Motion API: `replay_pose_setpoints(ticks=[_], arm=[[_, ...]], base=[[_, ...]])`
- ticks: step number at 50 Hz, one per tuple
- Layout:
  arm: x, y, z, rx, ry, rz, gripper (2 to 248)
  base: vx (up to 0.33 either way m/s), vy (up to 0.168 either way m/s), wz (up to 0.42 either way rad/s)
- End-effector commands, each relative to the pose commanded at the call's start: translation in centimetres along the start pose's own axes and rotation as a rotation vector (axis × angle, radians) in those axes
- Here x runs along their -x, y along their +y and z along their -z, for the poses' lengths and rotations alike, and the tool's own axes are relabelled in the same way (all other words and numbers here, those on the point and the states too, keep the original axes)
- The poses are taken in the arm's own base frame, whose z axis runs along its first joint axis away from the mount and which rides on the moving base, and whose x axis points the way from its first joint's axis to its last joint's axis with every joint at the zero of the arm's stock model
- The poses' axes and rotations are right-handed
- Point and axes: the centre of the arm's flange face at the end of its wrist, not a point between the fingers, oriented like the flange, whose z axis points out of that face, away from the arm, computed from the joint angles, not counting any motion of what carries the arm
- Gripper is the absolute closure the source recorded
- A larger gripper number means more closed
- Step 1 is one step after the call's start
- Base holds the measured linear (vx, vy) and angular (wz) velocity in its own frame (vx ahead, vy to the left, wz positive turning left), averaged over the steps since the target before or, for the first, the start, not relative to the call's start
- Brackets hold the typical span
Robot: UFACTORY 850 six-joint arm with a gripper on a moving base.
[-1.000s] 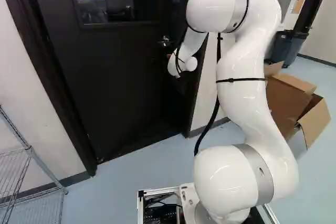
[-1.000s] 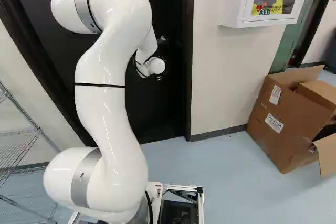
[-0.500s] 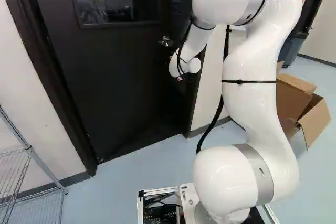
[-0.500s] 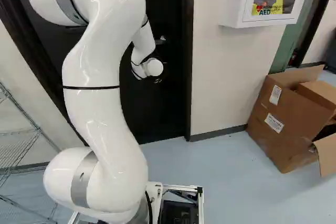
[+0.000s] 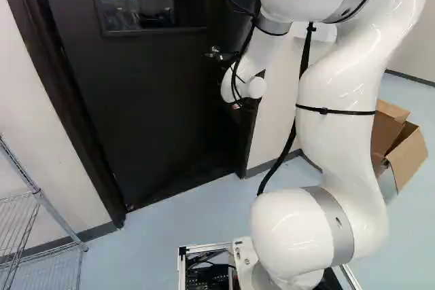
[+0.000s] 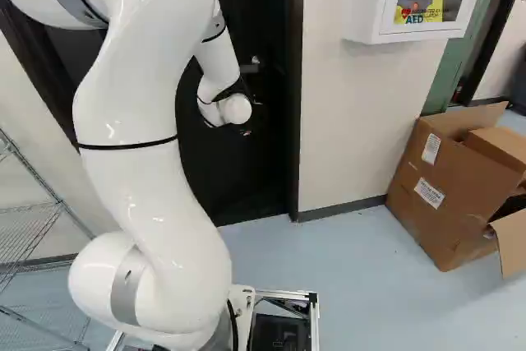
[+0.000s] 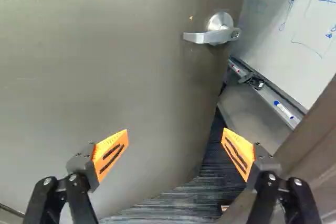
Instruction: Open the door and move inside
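Your black two-finger gripper (image 5: 250, 104) stands wide open, its orange pads (image 7: 110, 155) well apart and holding nothing. In the base views it is mostly lost behind the rounded white wrist (image 6: 234, 109) and against the dark door, but the wrist view shows both fingers plainly.

Ahead of your fingers is the broad, flat, dark door (image 5: 136, 100), and it's ajar: its free edge stands away from the dark door frame (image 7: 317, 148), leaving an opening. One finger is in front of the door's face, the other in front of the opening, near the frame. The silver metal lever handle (image 7: 212, 36) with its round base is on the door ahead of the gripper, out of its grasp.

Through the opening you can see dark ribbed flooring (image 7: 194, 200) and, farther in, a white marker board (image 7: 294, 30) with blue drawings, a tray below it holding a white marker with a blue cap (image 7: 284, 109).

Out to the hand's left stands a silver wire shelf (image 5: 37, 198). To its right, a white wall cabinet (image 6: 368, 6) hangs on the pale wall, and an open brown cardboard box (image 6: 444, 195) sits on the blue-grey floor (image 6: 345, 285).
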Motion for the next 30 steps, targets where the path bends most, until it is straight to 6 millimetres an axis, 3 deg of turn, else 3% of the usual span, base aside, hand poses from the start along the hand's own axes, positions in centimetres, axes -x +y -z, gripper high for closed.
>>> replay_pose_setpoints(ticks=[30], arm=[[1.1,-1.0,5.9,0.076,-0.014,-0.074,3]], base=[[0.000,0.000,0.000]])
